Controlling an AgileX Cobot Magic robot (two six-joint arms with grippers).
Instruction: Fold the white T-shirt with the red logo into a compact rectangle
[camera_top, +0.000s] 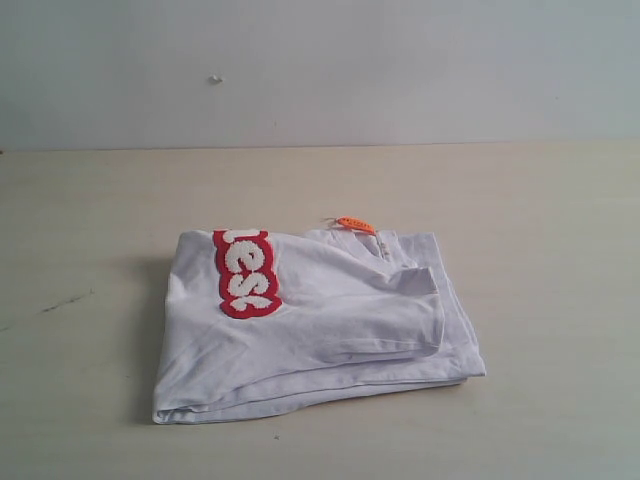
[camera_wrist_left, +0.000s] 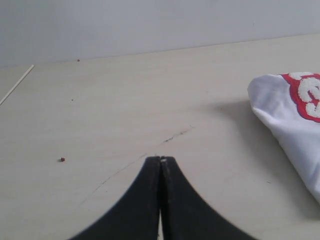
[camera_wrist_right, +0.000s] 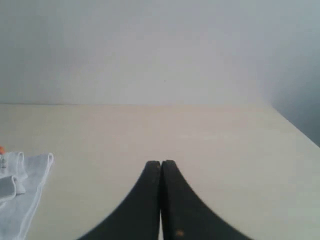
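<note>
Looks essentially done: finds the white T-shirt (camera_top: 330, 320) lying near the middle of the table (camera_top: 540, 200) as a layered, roughly rectangular bundle, with edges slightly uneven and one flap loose on top. Leaves at most some tidying. Shows the left gripper (camera_wrist_left: 161, 160) and the right gripper (camera_wrist_right: 161, 163) pressed closed on nothing, clear of the cloth. Reads only "es" plus a partial letter on the red logo (camera_top: 245, 272); cannot make out print on the orange tag (camera_top: 355, 224).
</note>
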